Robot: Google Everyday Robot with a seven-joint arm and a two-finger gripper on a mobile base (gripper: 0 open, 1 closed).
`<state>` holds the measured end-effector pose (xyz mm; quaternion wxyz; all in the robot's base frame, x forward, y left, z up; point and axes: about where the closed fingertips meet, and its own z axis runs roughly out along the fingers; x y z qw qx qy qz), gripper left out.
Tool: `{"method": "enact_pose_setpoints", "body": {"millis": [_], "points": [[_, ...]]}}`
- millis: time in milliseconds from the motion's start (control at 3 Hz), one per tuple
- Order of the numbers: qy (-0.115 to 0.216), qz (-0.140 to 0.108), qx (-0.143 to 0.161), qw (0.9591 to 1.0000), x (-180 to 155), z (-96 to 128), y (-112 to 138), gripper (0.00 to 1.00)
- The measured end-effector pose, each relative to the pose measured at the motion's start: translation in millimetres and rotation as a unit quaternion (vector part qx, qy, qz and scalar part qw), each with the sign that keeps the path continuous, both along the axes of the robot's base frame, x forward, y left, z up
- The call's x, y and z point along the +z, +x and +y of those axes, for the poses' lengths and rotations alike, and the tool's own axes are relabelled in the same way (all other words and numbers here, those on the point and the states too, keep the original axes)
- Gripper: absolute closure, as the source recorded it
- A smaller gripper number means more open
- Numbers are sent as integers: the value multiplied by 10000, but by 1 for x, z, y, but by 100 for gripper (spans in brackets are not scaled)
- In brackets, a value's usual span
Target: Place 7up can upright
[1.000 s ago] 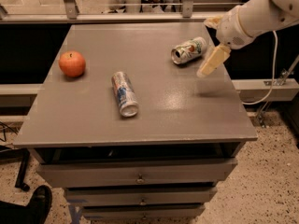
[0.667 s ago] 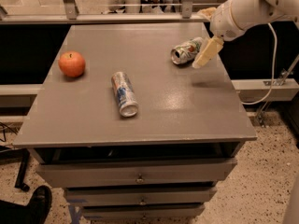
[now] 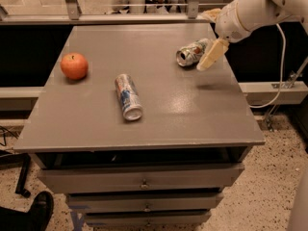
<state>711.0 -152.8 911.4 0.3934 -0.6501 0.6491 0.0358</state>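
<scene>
The cream gripper (image 3: 206, 38), spread apart, hangs by the grey table's (image 3: 159, 124) back right corner. Grab the short silvery-green 7up can (image 3: 192, 53) around its middle.

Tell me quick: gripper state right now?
Gripper: open, holding nothing, right by the 7up can, which lies on its side.

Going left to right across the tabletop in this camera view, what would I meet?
Apple → slim silver can, lying down → 7up can, lying down → the robot's tool, hovering at the 7up can's right end.
</scene>
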Motion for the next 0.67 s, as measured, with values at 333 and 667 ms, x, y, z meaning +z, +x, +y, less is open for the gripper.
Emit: {"method": "enact_pose_setpoints", "body": {"millis": [333,667], "points": [[-524,-279,414,9974,3,7,6,0],[-1216,-550,777,9880,-3,8,17,0]]}}
